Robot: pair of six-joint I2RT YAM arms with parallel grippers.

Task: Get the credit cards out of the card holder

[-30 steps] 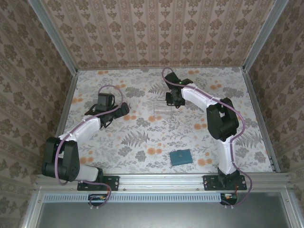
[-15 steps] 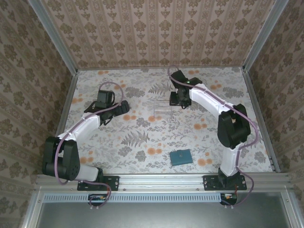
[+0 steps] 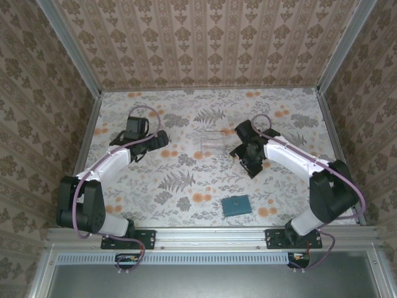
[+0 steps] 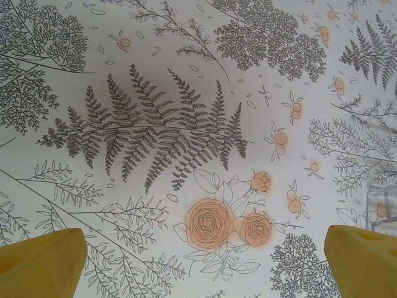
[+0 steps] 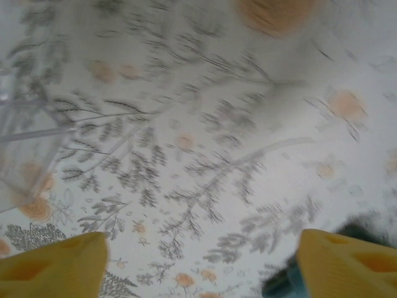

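Item: right gripper [image 3: 248,160]. Jaws are standing wide apart with nothing between the yellow fingers [image 5: 56,264]. It is hanging at centre right of the top view, just right of the box [image 3: 211,139]. Its wrist view is coming out blurred: the box [image 5: 25,155] is lying at the left edge, and a teal sliver in the lower right corner is probably the holder [image 5: 291,284].

Item: holder [image 3: 236,205]. It is lying flat on the table [image 3: 155,186] at lower centre of the top view, below the right gripper and apart from it, and looking closed. No cards are showing outside it; whether any is lying in the box cannot be told.

Item: left gripper [image 3: 131,136]. It is also gaping and empty, hanging at upper left of the table, well apart from the holder. Its wrist view is showing bare floral table between the fingers [image 4: 43,261], with the box [image 4: 384,205] at the right edge.

Step in hand, as judged: reaching down to the holder. Doing it well is calling for wide jaws, a square approach to one edge, and lifting a flap so the holder is opening. Each card is then best pinched by its exposed edge alone. Bracing the holder with the left gripper would be stopping it from sliding.
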